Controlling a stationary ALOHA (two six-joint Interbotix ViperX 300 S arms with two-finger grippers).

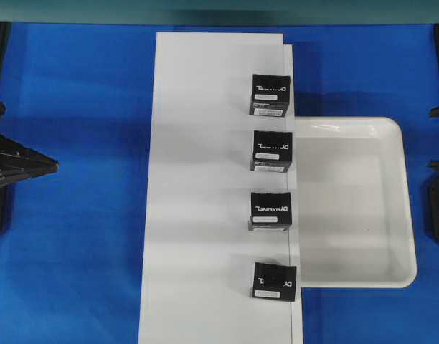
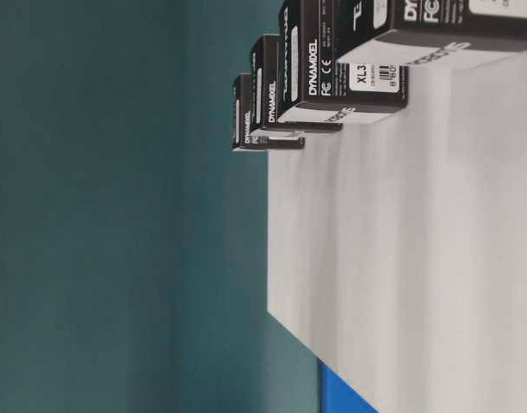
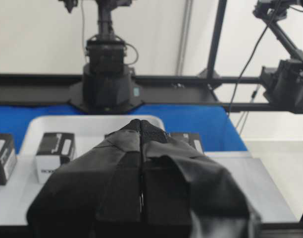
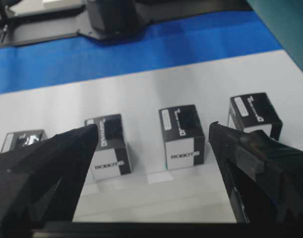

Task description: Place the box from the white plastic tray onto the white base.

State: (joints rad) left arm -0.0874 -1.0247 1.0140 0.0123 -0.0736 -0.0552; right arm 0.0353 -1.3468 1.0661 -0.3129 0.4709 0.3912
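From overhead, the white plastic tray lies empty on the blue surface, touching the right edge of the white base, and four black boxes stand in a column along that edge. The nearest of them, the box, shows a dark top with a small white label strip and the same white lettering as the three boxes beyond it; it rests wholly on the base, just beside the tray's lower left corner. By that reading the placing step looks finished, and what remains seems only to keep both arms clear, since no box is left in the tray. The left gripper sits at the left margin, well apart from the base, its jaws pressed together to a point; the right arm shows only as dark parts at the right margin. At table level, the row of boxes is seen side-on upon the base, their printed sides sharp-edged and rigid, like light cardboard cartons. Through the left wrist camera, the left gripper's jaws meet along a closed seam, holding nothing. Through the right wrist camera, the right gripper hangs with jaws spread wide and empty above the row.
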